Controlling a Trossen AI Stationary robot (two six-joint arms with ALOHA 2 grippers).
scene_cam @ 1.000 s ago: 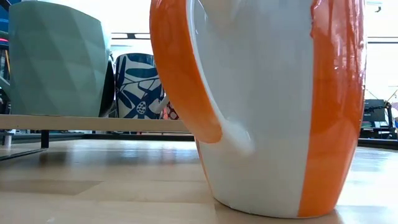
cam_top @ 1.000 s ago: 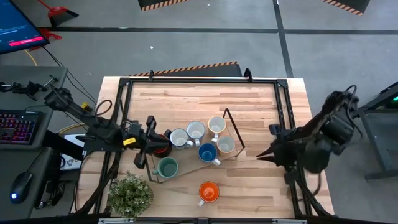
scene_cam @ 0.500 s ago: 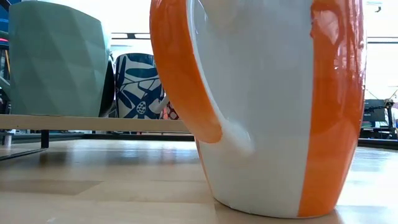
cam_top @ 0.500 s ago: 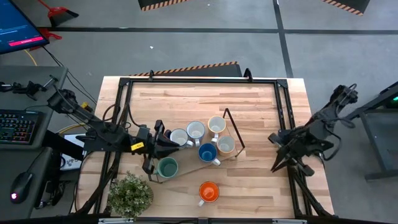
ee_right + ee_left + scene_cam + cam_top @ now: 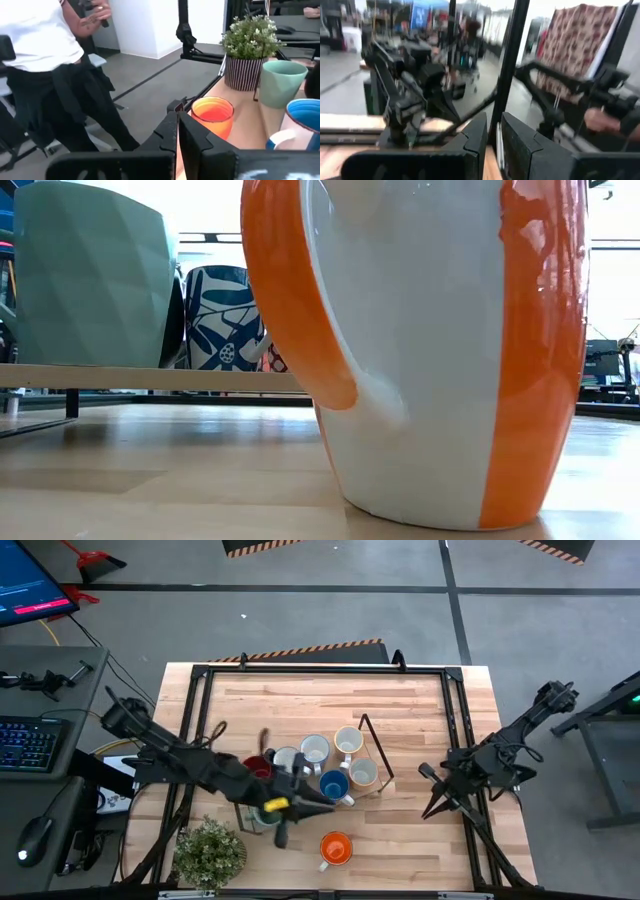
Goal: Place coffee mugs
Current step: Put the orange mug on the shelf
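Observation:
Several coffee mugs stand in a cluster on a low board (image 5: 150, 378) mid-table: a dark red mug (image 5: 255, 768), a teal mug (image 5: 262, 812), a blue mug (image 5: 333, 785) and several white ones (image 5: 314, 750). The orange mug (image 5: 335, 848) stands alone on the tabletop nearer the front edge. My left gripper (image 5: 318, 802) hovers level above the teal and blue mugs, pointing right. Its fingers (image 5: 475, 142) are a narrow gap apart with nothing between them. My right gripper (image 5: 424, 774) is shut at the table's right edge, aimed toward the orange mug (image 5: 212, 116).
A potted plant (image 5: 210, 852) stands at the near left corner. A black wire frame (image 5: 375, 750) rises at the board's right end, and black rails (image 5: 320, 670) border the table. A person in a white shirt (image 5: 45, 45) stands beyond the near edge.
My left gripper has left the dark red mug, which stays standing on the board, and has swept right and toward the near edge over the teal mug, rising a little. My right arm has dropped and shifted slightly toward the near edge, its gripper tipping up to near level.

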